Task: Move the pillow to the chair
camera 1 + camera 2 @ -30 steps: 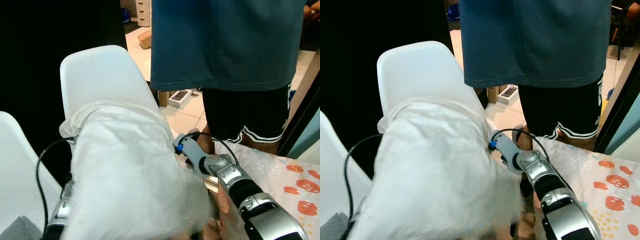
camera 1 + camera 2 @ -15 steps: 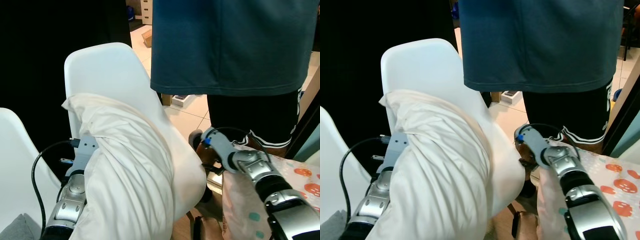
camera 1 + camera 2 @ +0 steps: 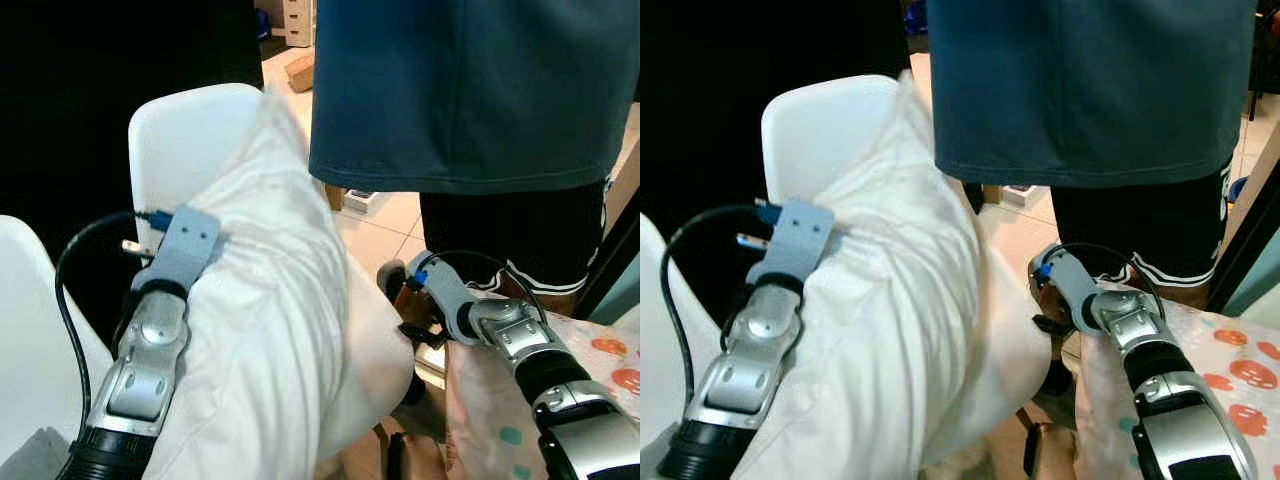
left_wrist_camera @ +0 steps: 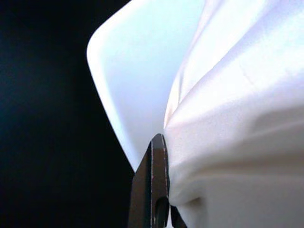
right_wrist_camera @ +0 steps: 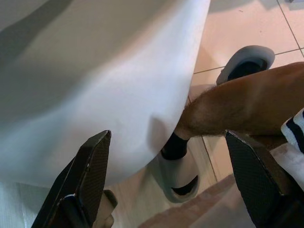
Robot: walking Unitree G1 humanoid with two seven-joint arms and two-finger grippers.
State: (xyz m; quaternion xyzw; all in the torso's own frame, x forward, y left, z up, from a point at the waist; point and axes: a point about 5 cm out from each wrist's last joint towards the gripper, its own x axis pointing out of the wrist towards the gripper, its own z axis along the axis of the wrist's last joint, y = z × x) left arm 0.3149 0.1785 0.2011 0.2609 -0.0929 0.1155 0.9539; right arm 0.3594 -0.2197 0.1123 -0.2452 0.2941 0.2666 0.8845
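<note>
Two silver arms were seen, one at each side. One white pillow (image 3: 270,300) was held up by the left arm, propped against the back of the white chair (image 3: 185,140) and lying over its seat. The left gripper (image 4: 156,199) was pressed to the pillow's side, between the cloth and the chair's back; one black finger was seen against the fabric, and it could not be told whether the jaws were apart or together. The right gripper (image 5: 173,185) was held clear of the pillow, near the seat's front edge, with its two fingers (image 5: 90,175) spread wide and nothing between them. A patterned cloth (image 3: 590,360) with orange spots was seen under the right arm. A second white chair (image 3: 30,320) stood at the robot's left. One person (image 3: 470,90) in a blue shirt and dark shorts stood just to the right of the chair, one bare leg (image 5: 242,102) and two shoes on the tiled floor (image 5: 237,23) close to the right gripper.
</note>
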